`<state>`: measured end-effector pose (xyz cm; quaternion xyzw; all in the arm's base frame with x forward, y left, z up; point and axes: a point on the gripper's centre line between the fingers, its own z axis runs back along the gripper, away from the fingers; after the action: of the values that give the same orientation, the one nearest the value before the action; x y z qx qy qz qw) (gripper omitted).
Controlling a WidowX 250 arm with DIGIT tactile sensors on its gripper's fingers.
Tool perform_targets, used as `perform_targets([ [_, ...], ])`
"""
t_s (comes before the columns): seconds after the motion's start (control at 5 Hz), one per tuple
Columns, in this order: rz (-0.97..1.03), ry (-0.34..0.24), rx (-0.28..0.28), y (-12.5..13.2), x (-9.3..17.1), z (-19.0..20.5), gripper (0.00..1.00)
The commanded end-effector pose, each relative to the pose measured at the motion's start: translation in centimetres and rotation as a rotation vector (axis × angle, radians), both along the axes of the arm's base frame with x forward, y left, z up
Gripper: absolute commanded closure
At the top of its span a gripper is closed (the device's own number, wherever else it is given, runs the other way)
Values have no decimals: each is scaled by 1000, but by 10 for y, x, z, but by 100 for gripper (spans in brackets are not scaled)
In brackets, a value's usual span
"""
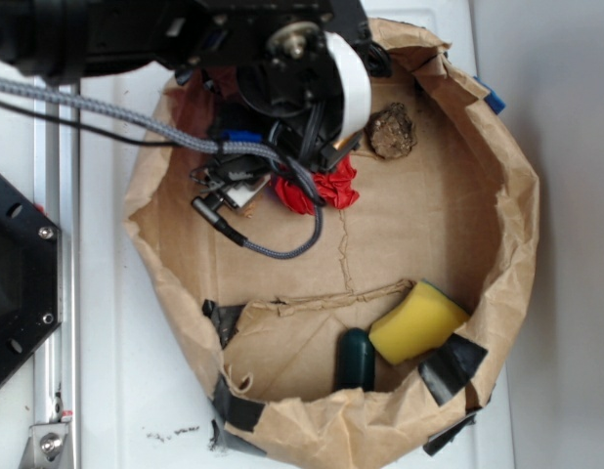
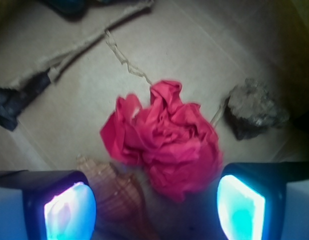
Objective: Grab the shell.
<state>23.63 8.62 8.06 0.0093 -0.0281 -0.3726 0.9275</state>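
Observation:
The shell (image 2: pixel 114 192) is an orange-tan ribbed spiral that lies on brown paper low in the wrist view. It sits between my fingers, close to the left pad (image 2: pixel 69 212). My gripper (image 2: pixel 154 212) is open and hovers over it, its jaws wide apart and touching nothing. A red ruffled paper flower (image 2: pixel 164 145) lies just beyond the shell and reaches partly into the gap, nearer the right pad (image 2: pixel 240 210). In the exterior view my arm (image 1: pixel 282 59) covers the shell, and the flower (image 1: pixel 322 188) pokes out beneath it.
A lumpy dark rock (image 1: pixel 392 130) (image 2: pixel 252 110) lies right of the flower. Everything sits inside a cut-down paper bag with raised walls (image 1: pixel 497 195). A yellow sponge (image 1: pixel 416 320) and a dark green object (image 1: pixel 357 359) lie at the near side. A braided cable (image 1: pixel 282 244) loops below the arm.

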Motion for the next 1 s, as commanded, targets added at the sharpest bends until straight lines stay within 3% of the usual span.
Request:
perform_targets([
  [0.0, -54, 17, 22, 2, -17, 14, 0],
  [0.8, -53, 32, -41, -6, -37, 1, 0],
])
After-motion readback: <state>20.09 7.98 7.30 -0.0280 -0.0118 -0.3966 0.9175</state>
